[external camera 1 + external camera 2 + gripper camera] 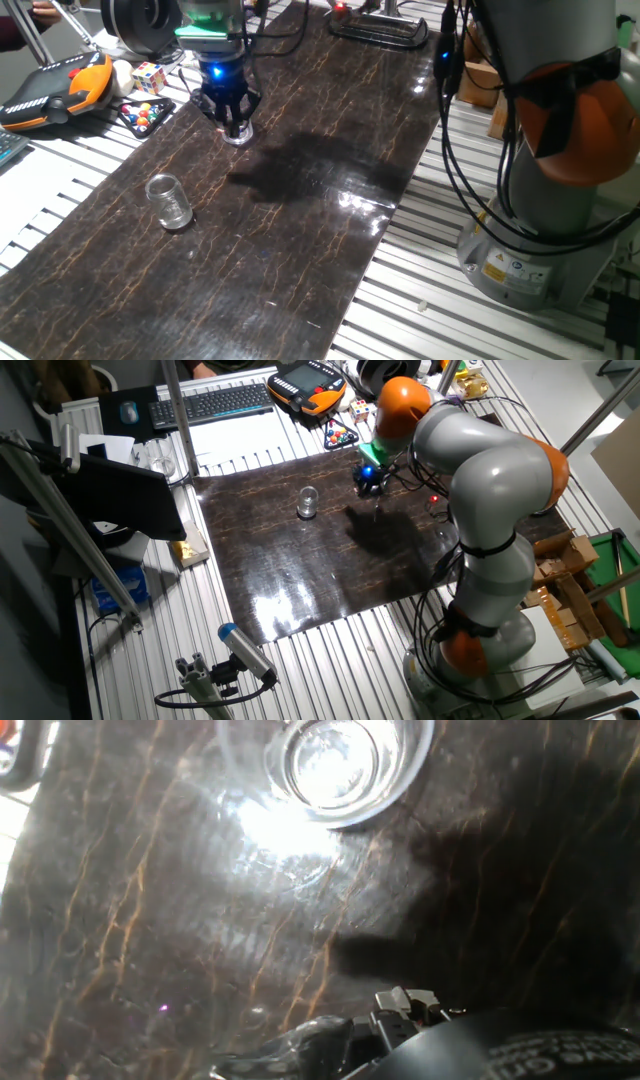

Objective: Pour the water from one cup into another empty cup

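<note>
The one cup (170, 201), a short squat clear glass, stands upright by itself on the dark marble-patterned mat (300, 230); it also shows in the other fixed view (307, 503). My gripper (237, 122) hangs farther back on the mat, pointing down, with its black fingers overlapping the another empty cup (239, 134), whose clear lower part shows just below them. From above, the hand view shows this tapered cup (345, 760) with its wide rim and small base, at the top edge of the frame. The fingers do not touch it. I cannot tell if either cup holds water.
Left of the mat lie an orange teach pendant (60, 85), a Rubik's cube (148, 76) and a tray of coloured balls (143, 113). A black rack (385, 28) sits at the mat's far end. The arm's base (540, 230) and cables (470, 170) stand on the right.
</note>
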Controlling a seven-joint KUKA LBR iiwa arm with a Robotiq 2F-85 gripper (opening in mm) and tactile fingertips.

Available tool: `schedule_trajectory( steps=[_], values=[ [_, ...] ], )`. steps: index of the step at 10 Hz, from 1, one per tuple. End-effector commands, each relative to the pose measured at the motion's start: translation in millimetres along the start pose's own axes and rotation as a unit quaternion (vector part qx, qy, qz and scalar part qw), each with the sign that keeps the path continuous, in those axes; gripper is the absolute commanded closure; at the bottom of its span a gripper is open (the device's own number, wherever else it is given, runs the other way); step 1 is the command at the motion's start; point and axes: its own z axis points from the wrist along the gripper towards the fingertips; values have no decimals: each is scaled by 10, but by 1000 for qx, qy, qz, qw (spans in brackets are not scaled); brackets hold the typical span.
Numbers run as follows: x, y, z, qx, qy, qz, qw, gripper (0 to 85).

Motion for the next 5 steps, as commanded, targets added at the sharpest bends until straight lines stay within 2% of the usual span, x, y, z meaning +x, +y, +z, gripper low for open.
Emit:
schedule_trajectory(
  steps=[1, 2, 3, 5],
  values=[
    [38, -3, 42, -15, -5, 93, 996, 843],
    [79, 0, 55, -14, -4, 98, 995, 843],
    [108, 18, 50, -11, 4, 110, 994, 843],
    [84, 42, 60, -7, 19, 126, 992, 843]
  ],
)
